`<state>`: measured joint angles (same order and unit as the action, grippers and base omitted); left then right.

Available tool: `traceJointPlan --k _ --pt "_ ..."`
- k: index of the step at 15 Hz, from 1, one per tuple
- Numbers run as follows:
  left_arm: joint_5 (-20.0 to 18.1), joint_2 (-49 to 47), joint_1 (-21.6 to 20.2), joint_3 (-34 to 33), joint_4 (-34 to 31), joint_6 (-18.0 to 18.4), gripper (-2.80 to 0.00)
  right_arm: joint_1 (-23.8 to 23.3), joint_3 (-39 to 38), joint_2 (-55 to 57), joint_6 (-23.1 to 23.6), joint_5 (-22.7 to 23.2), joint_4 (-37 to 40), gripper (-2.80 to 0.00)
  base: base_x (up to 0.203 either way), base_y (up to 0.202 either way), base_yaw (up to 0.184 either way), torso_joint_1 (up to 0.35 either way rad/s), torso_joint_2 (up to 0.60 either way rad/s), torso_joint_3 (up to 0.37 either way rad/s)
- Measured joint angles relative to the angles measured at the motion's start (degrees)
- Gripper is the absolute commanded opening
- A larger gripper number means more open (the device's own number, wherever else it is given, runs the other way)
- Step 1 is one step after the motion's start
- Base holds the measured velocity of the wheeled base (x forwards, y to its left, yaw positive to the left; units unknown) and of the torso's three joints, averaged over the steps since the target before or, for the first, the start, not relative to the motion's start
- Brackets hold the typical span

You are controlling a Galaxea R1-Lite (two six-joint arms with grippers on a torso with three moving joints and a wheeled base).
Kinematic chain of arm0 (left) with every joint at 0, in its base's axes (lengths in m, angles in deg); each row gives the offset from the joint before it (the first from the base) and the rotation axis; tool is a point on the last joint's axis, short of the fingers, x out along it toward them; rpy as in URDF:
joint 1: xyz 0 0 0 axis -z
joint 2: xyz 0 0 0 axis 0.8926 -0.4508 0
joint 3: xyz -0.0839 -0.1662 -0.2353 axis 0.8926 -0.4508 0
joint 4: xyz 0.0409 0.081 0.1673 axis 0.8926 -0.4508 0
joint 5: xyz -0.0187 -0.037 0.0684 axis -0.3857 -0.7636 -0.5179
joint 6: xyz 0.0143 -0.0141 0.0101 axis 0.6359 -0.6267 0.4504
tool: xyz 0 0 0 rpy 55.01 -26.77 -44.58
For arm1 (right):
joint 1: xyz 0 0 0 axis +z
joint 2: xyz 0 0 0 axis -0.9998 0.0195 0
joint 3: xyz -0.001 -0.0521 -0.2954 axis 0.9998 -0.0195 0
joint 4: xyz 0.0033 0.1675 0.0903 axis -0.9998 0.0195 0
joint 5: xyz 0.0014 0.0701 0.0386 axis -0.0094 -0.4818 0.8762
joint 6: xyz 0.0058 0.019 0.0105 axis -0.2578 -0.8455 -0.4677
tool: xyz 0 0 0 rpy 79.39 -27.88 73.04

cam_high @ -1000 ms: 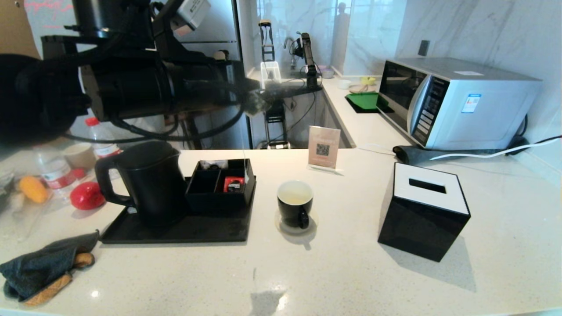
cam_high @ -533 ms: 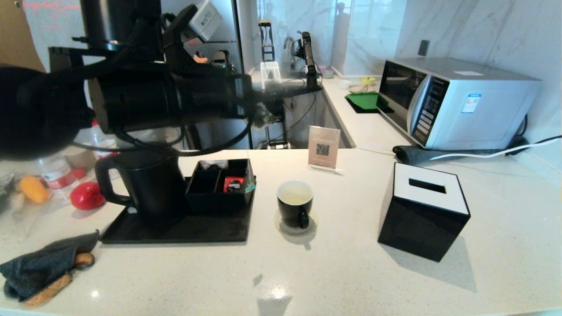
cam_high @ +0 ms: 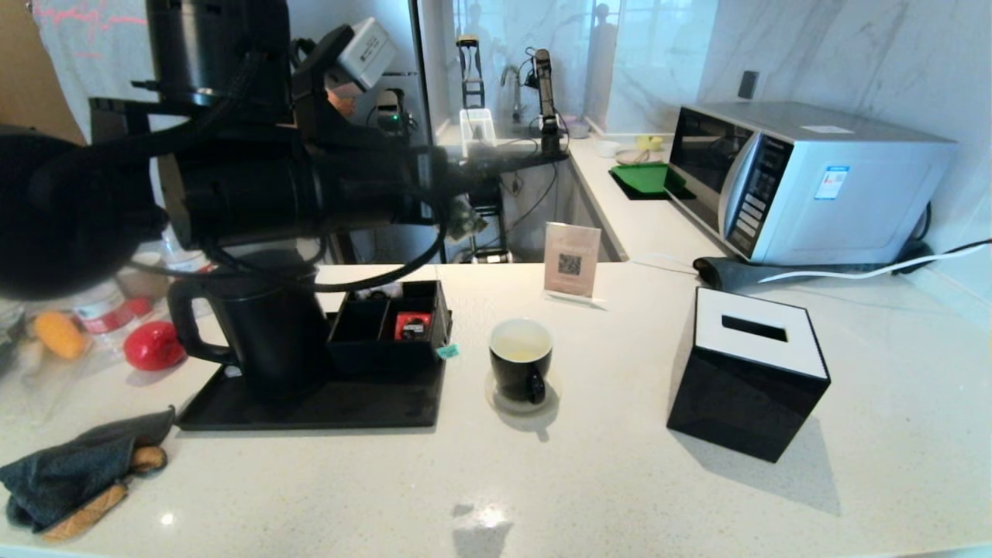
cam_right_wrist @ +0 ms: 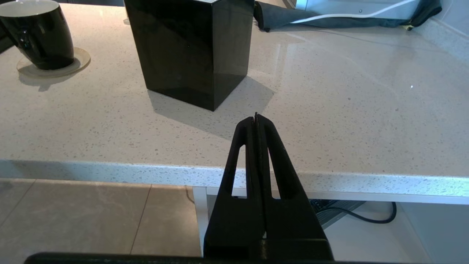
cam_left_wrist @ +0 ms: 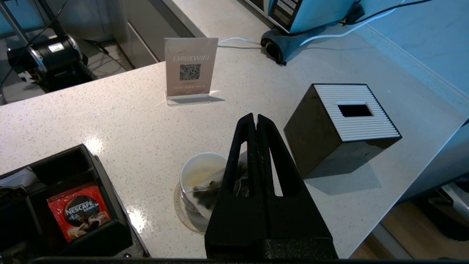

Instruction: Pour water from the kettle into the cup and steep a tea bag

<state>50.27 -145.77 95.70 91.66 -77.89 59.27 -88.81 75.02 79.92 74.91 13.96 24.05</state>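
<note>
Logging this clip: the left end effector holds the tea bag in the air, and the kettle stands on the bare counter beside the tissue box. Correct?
Not quite. The head view shows the kettle standing on the black tray, not on bare counter. The left end effector does hold the tea bag in the air.

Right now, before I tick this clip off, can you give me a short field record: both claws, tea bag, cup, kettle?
left claw: shut on the tea bag, raised above the counter
tea bag: hanging in the air, not yet in the cup
tag: dangling low beside the organiser box
cup: on a coaster, pale water inside
kettle: upright on the black tray
right claw: shut, empty, parked by the counter's front edge
</note>
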Motion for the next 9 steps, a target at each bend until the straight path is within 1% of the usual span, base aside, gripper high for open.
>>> traceJointPlan --k 3,4,6,8,9 --pt "0.0 0.1 0.3 -0.1 0.0 0.0 -2.80 0.0 0.4 0.0 0.3 0.4 -0.3 -2.80 0.000 0.000 0.000 0.000 0.00 0.000" --pt "0.0 0.2 0.4 -0.2 0.0 0.0 -2.80 0.1 1.5 0.0 0.2 1.4 0.1 -2.80 0.000 0.000 0.000 0.000 0.00 0.000" --pt "0.0 0.4 0.7 -0.2 0.0 0.0 -2.80 0.1 5.7 0.2 0.0 4.7 2.8 -2.80 0.000 0.000 0.000 0.000 0.00 0.000" --pt "0.1 0.8 1.1 -0.2 0.0 0.0 -2.80 0.1 10.3 1.9 0.0 6.7 6.0 -2.80 0.000 0.000 0.000 0.000 0.00 0.000" --pt "0.1 1.0 1.3 -0.2 0.0 0.0 -2.80 0.1 12.5 3.6 0.0 7.8 6.4 -2.80 0.000 0.000 0.000 0.000 0.00 0.000"
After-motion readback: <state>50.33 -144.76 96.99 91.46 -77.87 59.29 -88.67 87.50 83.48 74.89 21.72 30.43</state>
